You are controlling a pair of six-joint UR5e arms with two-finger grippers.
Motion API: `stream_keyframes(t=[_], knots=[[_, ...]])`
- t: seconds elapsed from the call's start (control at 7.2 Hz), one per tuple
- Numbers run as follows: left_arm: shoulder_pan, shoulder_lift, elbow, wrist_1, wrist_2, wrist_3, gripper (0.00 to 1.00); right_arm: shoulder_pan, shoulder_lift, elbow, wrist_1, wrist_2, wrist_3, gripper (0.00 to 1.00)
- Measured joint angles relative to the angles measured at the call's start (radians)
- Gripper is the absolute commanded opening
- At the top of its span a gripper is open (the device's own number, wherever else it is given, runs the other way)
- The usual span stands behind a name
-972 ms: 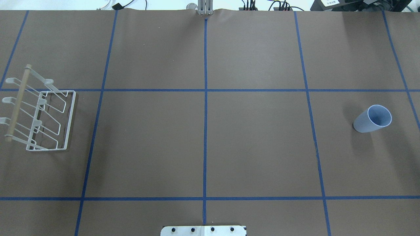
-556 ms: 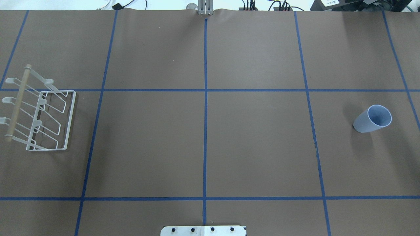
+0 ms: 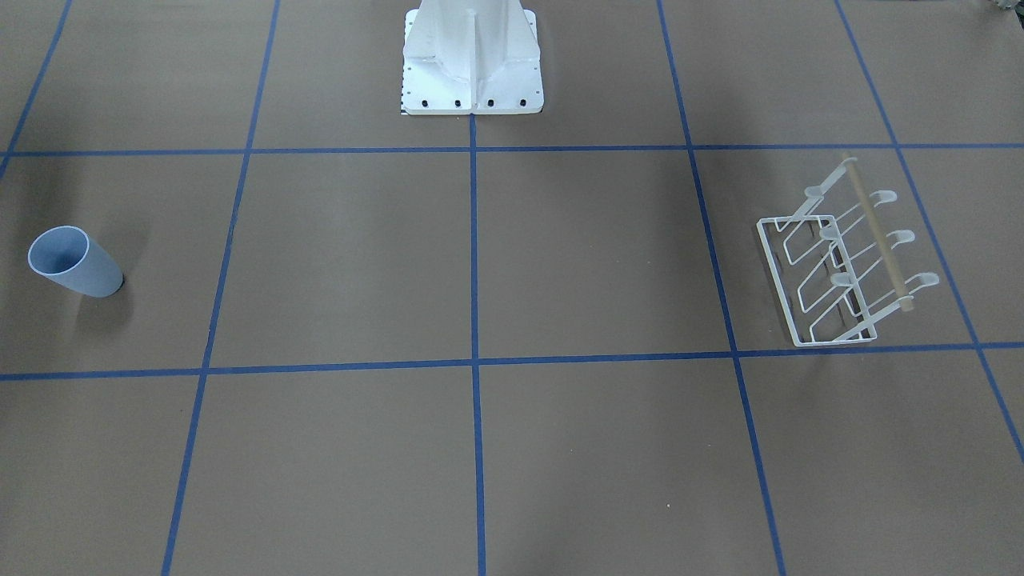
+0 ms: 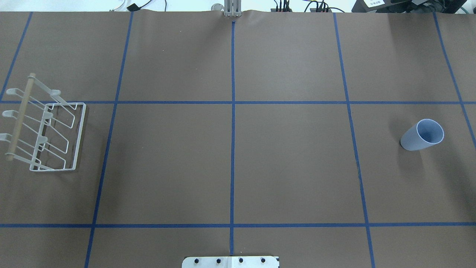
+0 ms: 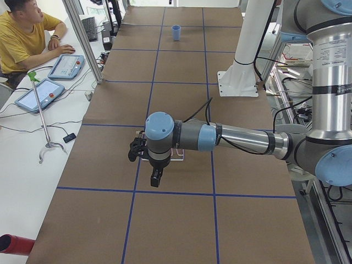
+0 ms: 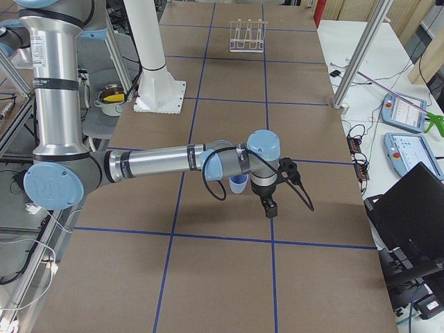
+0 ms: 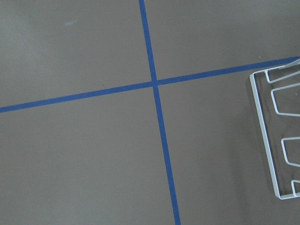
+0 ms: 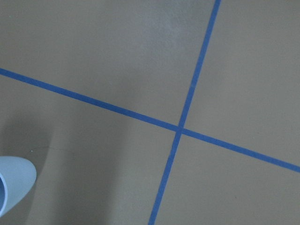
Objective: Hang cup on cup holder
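The light blue cup [image 4: 423,134] stands upright, mouth up, at the table's right side; it also shows in the front view [image 3: 74,262], the right wrist view's lower left corner [image 8: 11,185] and behind the near arm in the right side view [image 6: 238,184]. The white wire cup holder [image 4: 46,130] with its wooden rod stands at the far left, also in the front view [image 3: 840,264] and the left wrist view [image 7: 274,136]. My left gripper [image 5: 157,177] hangs above the table by the cup holder. My right gripper [image 6: 269,207] hangs beside the cup. I cannot tell whether either gripper is open or shut.
Brown table cover with a blue tape grid. The white robot pedestal base [image 3: 472,60] stands at the table's near middle edge. An operator [image 5: 25,33] sits at a side desk with tablets. Cables and gear line the far edge [image 4: 297,5].
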Motion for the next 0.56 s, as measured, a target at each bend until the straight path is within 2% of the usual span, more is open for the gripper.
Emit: stream_keyframes(t=[0.14,0.56], knots=[[0.000,-0.014,-0.010,-0.030,0.000,-0.001,0.99,-0.053,0.012,0.001,0.058,0.012,0.024,1.00],[0.001,0.008,0.010,-0.175,-0.004,-0.001,0.99,-0.199,0.018,0.019,0.127,0.063,0.175,1.00]])
